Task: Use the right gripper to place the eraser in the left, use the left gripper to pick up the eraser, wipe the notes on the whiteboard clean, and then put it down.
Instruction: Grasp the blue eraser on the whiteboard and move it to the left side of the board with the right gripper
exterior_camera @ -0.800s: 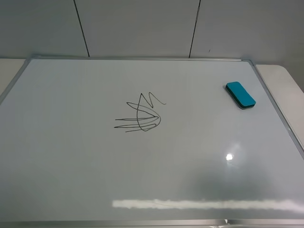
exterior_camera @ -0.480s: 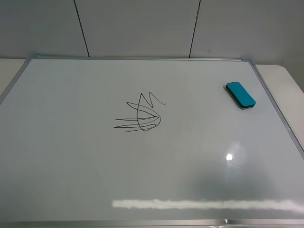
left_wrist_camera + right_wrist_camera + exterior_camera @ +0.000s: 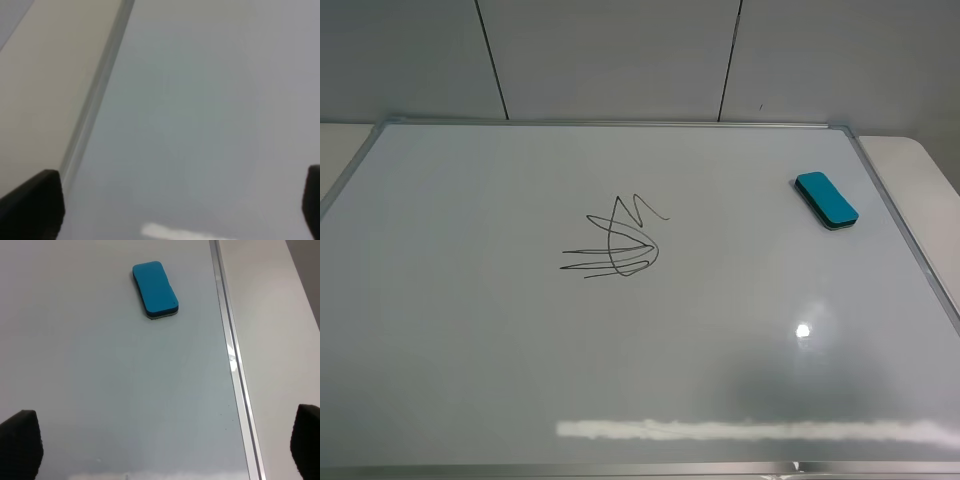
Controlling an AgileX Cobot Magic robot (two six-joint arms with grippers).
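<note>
The teal-blue eraser [image 3: 826, 199] lies flat on the whiteboard [image 3: 470, 350] near its far right corner, close to the silver frame. The notes [image 3: 616, 245], a black marker scribble, sit a little left of the board's middle. Neither arm shows in the exterior view. In the right wrist view the right gripper [image 3: 162, 445] is open and empty, its fingertips [image 3: 17, 442] at the picture's edges, with the eraser [image 3: 155, 289] well ahead of it on the board [image 3: 100, 380]. In the left wrist view the left gripper [image 3: 175, 210] is open and empty above bare board [image 3: 200, 125] by the frame's left edge.
The beige table [image 3: 920, 170] shows beyond the board's right frame, also in the right wrist view [image 3: 280, 340], and beyond the left frame in the left wrist view [image 3: 45, 90]. A grey panelled wall [image 3: 620, 60] stands behind the board.
</note>
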